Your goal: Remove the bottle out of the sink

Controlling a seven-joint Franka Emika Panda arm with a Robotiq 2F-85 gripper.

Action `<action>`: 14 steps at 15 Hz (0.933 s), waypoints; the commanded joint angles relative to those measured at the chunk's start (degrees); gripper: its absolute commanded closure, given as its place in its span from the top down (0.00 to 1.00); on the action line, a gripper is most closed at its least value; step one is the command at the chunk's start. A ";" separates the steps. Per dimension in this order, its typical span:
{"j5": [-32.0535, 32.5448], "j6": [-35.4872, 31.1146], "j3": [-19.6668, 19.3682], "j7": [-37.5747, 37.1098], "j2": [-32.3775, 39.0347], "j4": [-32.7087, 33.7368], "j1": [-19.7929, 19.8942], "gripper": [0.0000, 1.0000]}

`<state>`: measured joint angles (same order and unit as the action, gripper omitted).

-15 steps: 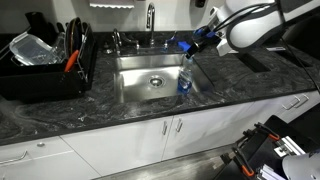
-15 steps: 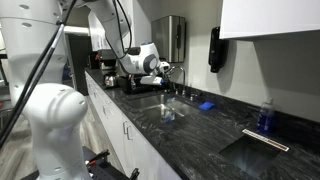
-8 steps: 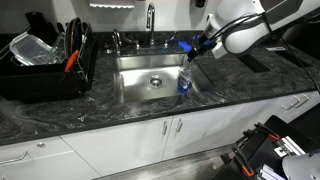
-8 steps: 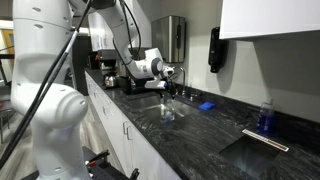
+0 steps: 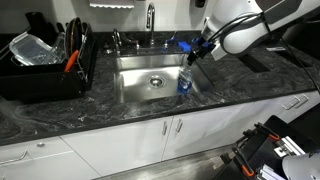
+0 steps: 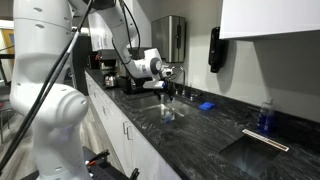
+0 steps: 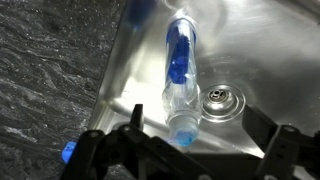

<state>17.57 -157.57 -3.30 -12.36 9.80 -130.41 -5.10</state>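
Observation:
The clear plastic bottle [image 5: 185,77] with a blue top stands upright in the right part of the stainless steel sink [image 5: 140,85]. In the wrist view I look down its length: the bottle [image 7: 180,85] has its blue cap near the bottom of the picture, beside the round drain [image 7: 222,99]. My gripper [image 5: 198,55] hangs just above the bottle's top. It is open, its two dark fingers [image 7: 200,140] spread on either side of the cap with nothing between them touching. In an exterior view the gripper [image 6: 166,85] is above the basin and the bottle [image 6: 169,108] stands below it.
A faucet [image 5: 150,20] stands behind the sink. A black dish rack [image 5: 45,62] with containers sits on the dark marbled countertop [image 5: 240,85] on one side. A blue sponge [image 6: 205,105] lies on the counter. White cabinets [image 5: 150,135] are below.
The gripper has come down and slightly inward toward the bottle's top over the last second. The bottle has not moved.

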 commanded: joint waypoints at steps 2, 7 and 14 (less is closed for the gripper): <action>-0.24 0.57 0.90 3.08 1.45 -0.17 0.30 1.00; -0.84 -1.24 0.85 6.19 4.49 -0.05 0.90 1.00; -0.35 -10.83 -1.02 5.88 7.41 -0.44 0.70 1.00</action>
<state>17.46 -163.80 -3.42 -7.42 15.47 -130.84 -4.66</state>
